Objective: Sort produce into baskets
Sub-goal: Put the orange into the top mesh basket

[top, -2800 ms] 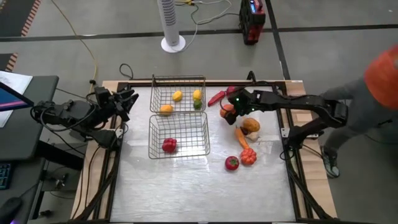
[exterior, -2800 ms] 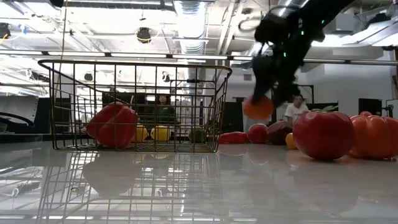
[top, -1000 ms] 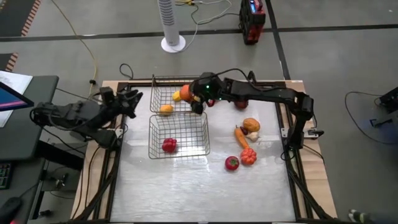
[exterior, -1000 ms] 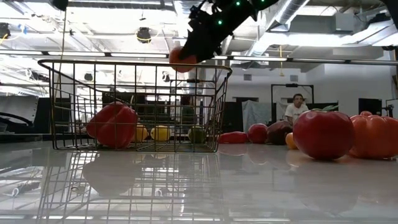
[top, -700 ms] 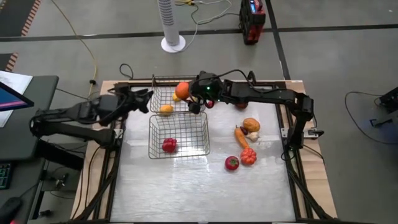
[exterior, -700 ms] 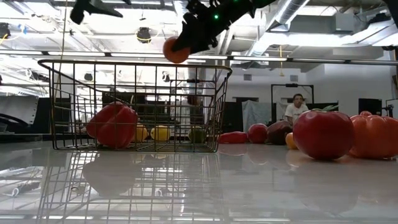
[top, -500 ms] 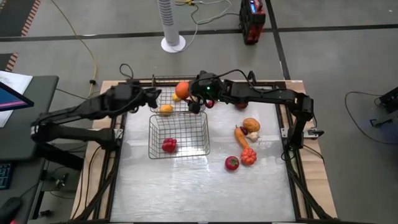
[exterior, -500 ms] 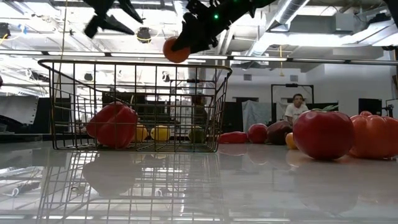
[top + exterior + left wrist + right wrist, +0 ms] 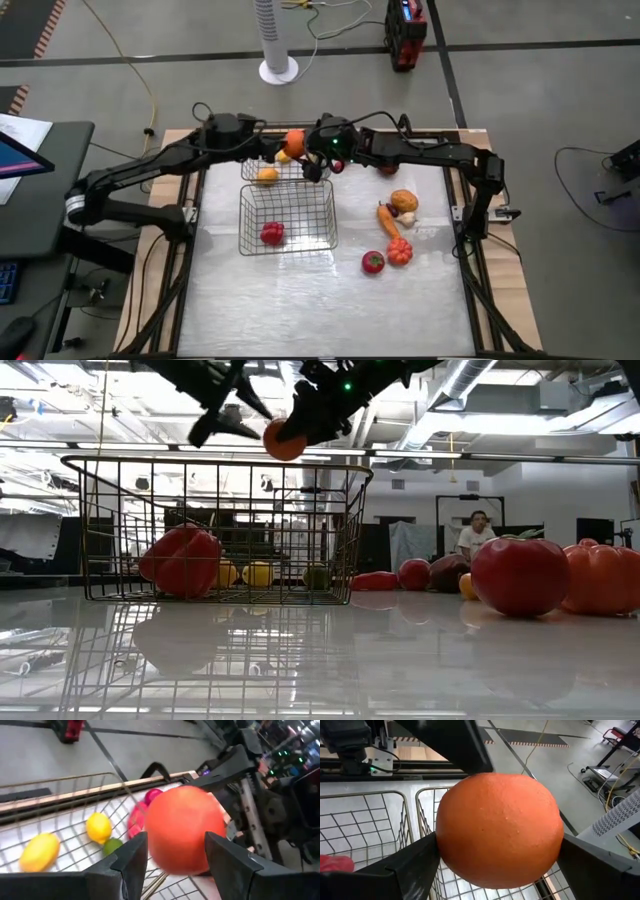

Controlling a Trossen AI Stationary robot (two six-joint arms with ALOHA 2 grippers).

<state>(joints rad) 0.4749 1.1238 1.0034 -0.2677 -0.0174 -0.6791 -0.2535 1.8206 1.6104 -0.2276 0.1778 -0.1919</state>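
An orange (image 9: 294,141) hangs above the far wire basket (image 9: 252,168), with my right gripper (image 9: 500,870) shut on it. My left gripper (image 9: 172,862) has come in from the table's left and stands open. Its two fingers (image 9: 131,857) lie on either side of the orange (image 9: 184,830), on the side away from my right gripper (image 9: 305,422). The far basket holds yellow fruit (image 9: 98,827) and a green piece. The near basket (image 9: 288,215) holds a red pepper (image 9: 271,234). My right gripper pinches the orange between its two fingers (image 9: 415,865), one on each side of its widest part (image 9: 447,850). The fingers come from the table's right, slanting a little downward. The orange is lifted clear, above the far basket's rim. My left gripper's fingers flank the orange; whether they touch it I cannot tell.
Loose produce lies on the table's right half: a tomato (image 9: 372,262), an orange pepper (image 9: 399,252), a carrot (image 9: 388,220), a brown piece (image 9: 403,203) and red pieces (image 9: 387,168) behind my right arm. The near half of the table (image 9: 320,310) is bare.
My left arm has swung from the table's left edge toward the right, up to the orange, its gripper staying open. My right gripper has carried the orange up and across from the table's right to above the far basket.
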